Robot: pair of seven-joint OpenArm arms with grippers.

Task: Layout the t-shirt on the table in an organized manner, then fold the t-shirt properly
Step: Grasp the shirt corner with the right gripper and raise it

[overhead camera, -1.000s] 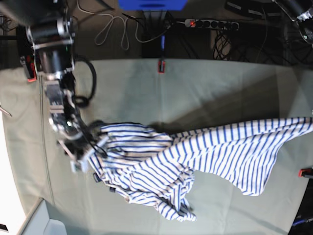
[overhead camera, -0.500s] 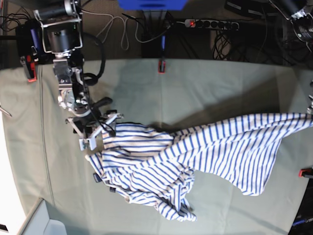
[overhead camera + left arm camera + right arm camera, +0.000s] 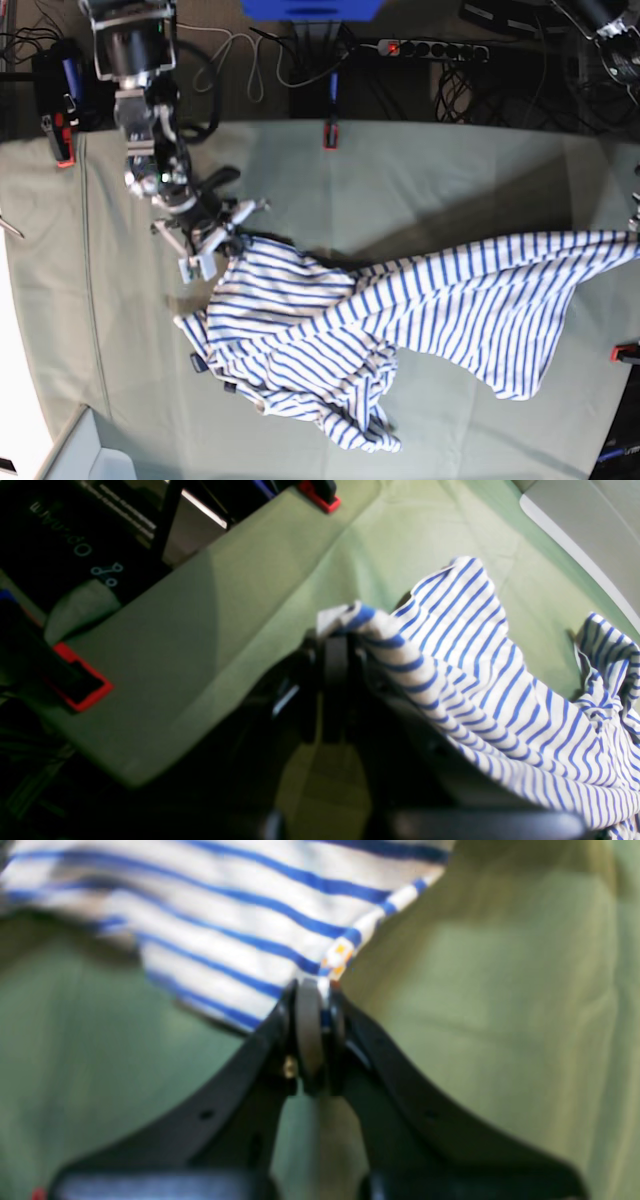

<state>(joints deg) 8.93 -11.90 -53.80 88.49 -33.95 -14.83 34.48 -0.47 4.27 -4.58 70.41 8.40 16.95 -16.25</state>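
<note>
Fingers (image 3: 310, 1040) of the right gripper (image 3: 320, 1005) are pressed together on a hem corner of the t-shirt (image 3: 400, 320), pinching its striped edge just above the table (image 3: 430, 180). Those of the left gripper (image 3: 337, 645) are likewise clamped on another edge of the one t-shirt, which drapes away from them to the right in the left wrist view. In the base view the single shirt stretches across the table from the right gripper (image 3: 215, 245) at far left to the right edge of the picture, its middle bunched in folds toward the near side. Three red clamps (image 3: 329, 134) show along the table's edges: one far, one at far left, one at right. One power strip (image 3: 430, 48) lies beyond the far edge.
</note>
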